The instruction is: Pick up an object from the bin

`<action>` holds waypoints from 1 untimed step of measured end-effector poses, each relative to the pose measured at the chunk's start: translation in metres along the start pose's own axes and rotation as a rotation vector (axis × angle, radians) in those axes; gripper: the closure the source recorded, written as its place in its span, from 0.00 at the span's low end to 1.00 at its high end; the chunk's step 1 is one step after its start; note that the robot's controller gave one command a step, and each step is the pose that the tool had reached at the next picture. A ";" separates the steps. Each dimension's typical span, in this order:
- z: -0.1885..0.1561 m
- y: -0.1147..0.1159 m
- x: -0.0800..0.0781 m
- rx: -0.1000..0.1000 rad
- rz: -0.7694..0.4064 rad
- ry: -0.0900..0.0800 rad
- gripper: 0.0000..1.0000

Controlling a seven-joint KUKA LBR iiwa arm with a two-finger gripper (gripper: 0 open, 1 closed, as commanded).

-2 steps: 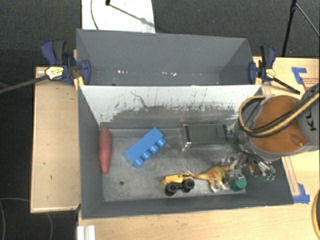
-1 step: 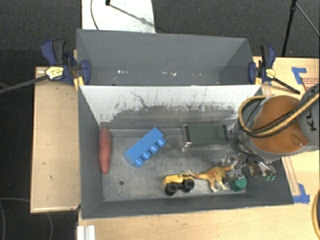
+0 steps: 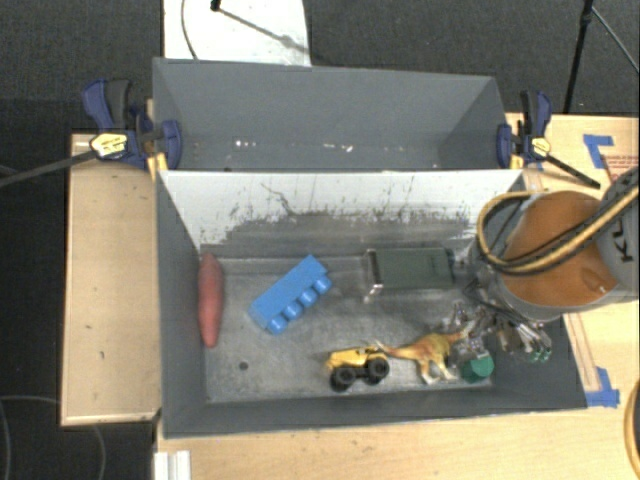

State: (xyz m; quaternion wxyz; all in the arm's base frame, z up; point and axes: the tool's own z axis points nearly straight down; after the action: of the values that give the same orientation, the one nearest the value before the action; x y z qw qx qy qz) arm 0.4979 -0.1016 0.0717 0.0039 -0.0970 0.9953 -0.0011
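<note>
My tool (image 3: 480,340) hangs in the lower right corner of the bin (image 3: 270,363), right over one end of the orange toy dinosaur (image 3: 426,350), with a small green round thing (image 3: 478,369) just beside it. Can't tell if the tool's apart or together tbh. I'd straddle the dino's body, square on, and stay clear of the yellow toy truck (image 3: 358,366) at its other end.

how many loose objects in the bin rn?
6: red piece at left wall, blue brick centre-left, dark green box at back, yellow toy truck in front, orange dinosaur and green round thing by the gripper. More may be hidden beneath it.
</note>
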 end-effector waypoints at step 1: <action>0.000 0.000 0.000 0.000 -0.002 0.000 1.00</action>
State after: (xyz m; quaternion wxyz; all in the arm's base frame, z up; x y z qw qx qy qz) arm 0.4978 -0.1016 0.0717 0.0039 -0.0981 0.9952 -0.0011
